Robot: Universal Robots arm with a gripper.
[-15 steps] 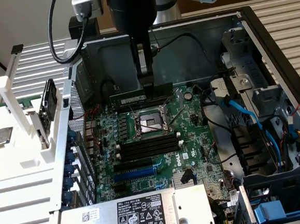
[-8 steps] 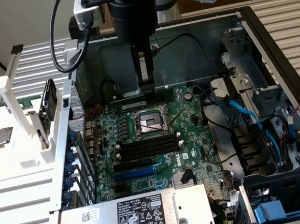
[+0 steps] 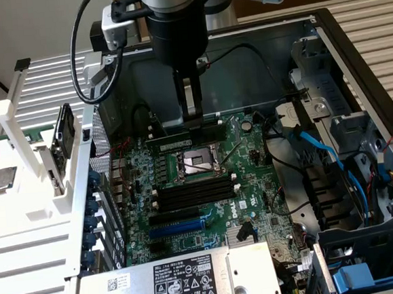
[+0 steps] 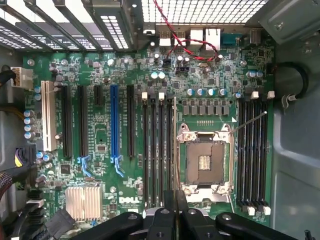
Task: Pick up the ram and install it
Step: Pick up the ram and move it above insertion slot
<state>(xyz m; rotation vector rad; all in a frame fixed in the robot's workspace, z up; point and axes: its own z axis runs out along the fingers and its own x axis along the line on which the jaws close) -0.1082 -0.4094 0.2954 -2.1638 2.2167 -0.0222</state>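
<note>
Right up against the wrist camera you've got the pincer (image 4: 175,212), its black fingers pressed together on a thin edge that runs away from the lens. Under it sits the green motherboard (image 4: 100,145), with the open CPU socket (image 4: 205,162) and a bank of black memory slots (image 4: 157,150) on either side of it.

Switch to the exterior view and it's easier to read. The pincer (image 3: 193,120) hangs straight down inside the open PC case (image 3: 352,46), pinching the ram (image 3: 167,141) by its top edge. The ram is level and runs the same way as the slots (image 3: 193,195). As that camera sees it, it lines up just past the far side of the socket (image 3: 198,162) (can't tell whether its bottom edge is touching anything on the board).

Closest in that view is the labelled power supply (image 3: 186,280). On the exterior view's left, a white rack (image 3: 18,134) sits outside the case with a square silver chip (image 3: 1,179) on it.
</note>
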